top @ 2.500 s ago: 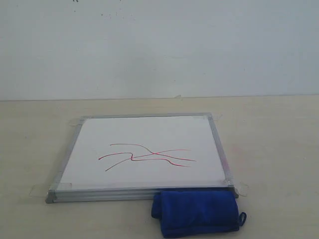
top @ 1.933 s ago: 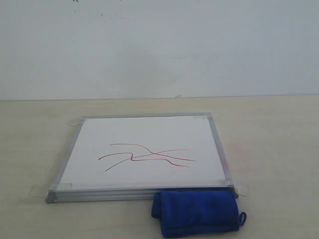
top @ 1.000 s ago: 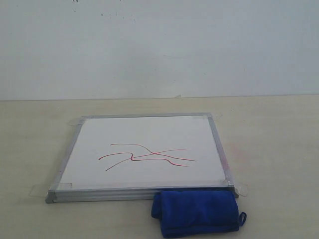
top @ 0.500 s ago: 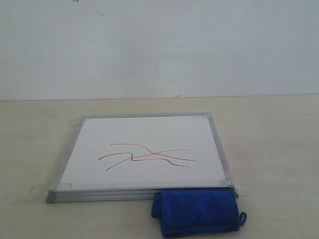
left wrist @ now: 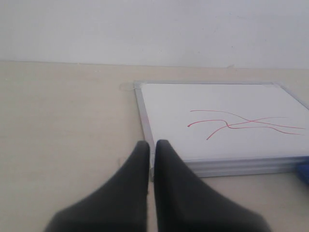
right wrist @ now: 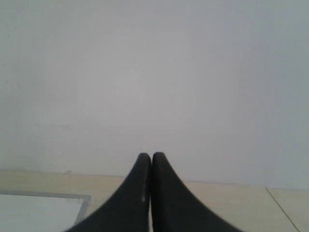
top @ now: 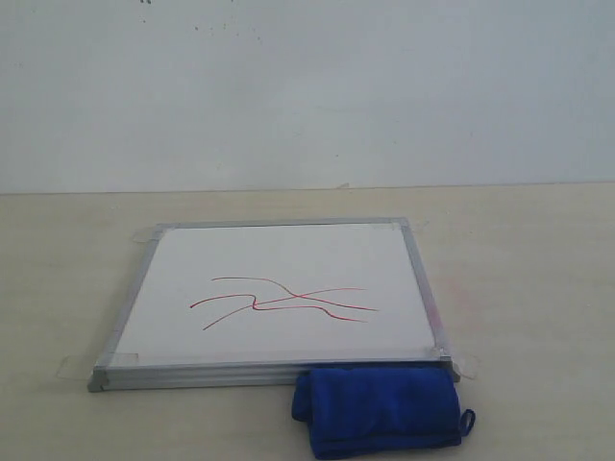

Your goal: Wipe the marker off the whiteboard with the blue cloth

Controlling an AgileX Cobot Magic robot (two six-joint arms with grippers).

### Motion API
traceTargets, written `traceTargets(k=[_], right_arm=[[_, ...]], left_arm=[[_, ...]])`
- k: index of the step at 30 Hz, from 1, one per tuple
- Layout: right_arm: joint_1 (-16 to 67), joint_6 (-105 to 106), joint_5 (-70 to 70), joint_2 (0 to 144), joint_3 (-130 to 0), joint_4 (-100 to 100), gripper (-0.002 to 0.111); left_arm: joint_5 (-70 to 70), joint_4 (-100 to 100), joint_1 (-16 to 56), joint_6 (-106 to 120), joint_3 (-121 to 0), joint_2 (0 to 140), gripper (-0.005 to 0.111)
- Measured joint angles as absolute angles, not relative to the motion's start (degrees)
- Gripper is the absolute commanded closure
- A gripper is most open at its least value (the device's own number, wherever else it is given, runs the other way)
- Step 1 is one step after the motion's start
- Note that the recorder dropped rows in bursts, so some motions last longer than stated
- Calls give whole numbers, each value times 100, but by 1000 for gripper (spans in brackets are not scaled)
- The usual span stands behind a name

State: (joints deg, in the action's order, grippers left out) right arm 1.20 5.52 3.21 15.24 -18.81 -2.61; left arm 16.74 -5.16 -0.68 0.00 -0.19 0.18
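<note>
The whiteboard (top: 279,254) lies flat on the table, silver-framed, with the red marker scribble (top: 283,301) across its middle. The blue cloth (top: 380,411) sits folded against the board's near edge at its right corner, its loop at the right. Neither gripper appears in the exterior view. In the left wrist view my left gripper (left wrist: 152,143) is shut and empty, its tips over the board's near left corner; the whiteboard (left wrist: 193,99), the marker (left wrist: 241,124) and a sliver of the cloth (left wrist: 304,173) lie beyond. My right gripper (right wrist: 151,155) is shut, empty, facing the wall, with a board corner (right wrist: 72,200) beside it.
A pale wooden table (top: 528,269) carries everything, and a plain white wall (top: 307,86) rises behind it. Clear tape tabs (top: 69,366) stick out at the board's corners.
</note>
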Motion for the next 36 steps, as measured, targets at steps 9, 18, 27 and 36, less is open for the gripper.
traceTargets(k=[9,18,27,36], right_arm=[[120,473,33,1804,-1925,-261,108],[120,-54,-677,1862,-1925,-261,108],[120,-323,253,2806,-2378,-261,108],[120,273,1642,4258,-3418,-261,108]], left_arm=[[1674,-516,-68,0,-19,18,103],[1674,-516,-68,0,-19,18,103],[1674,-516,-68,0,-19,18,103],[1674,-516,-68,0,-19,18,103]])
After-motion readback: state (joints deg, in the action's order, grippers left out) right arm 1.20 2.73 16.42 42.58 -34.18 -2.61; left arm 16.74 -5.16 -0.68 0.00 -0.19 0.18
